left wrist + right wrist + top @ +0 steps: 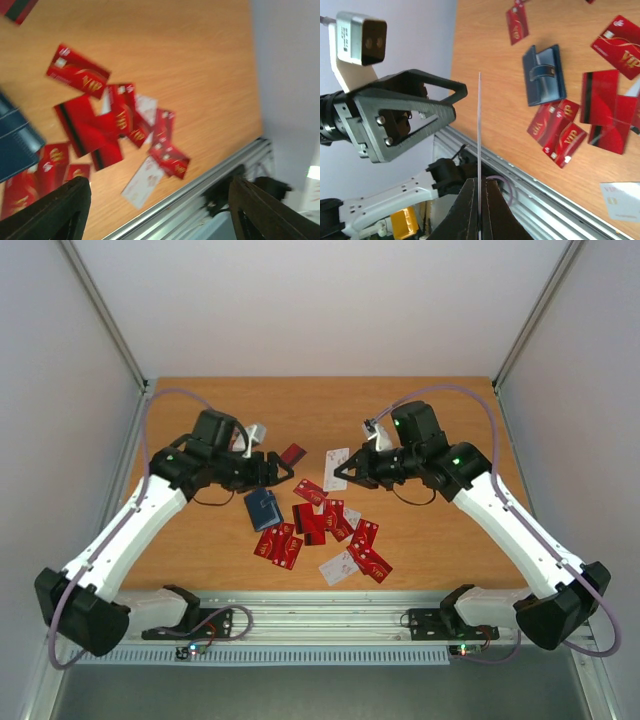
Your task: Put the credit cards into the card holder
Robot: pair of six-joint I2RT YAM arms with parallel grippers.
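— Gripping what is the right claw point(479, 186) seen?
— A white card point(336, 460), pinched edge-on. The left claw point(284, 471) is spread wide, nothing held. "VIP" is read on red cards point(625, 59); the card holder point(263, 508) lies near the left claw.

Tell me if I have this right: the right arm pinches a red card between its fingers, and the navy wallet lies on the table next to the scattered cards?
Not quite. The right gripper pinches a white card, not a red one; the top external view shows its pale face. The rest holds: the navy wallet lies on the table next to the scattered red cards.
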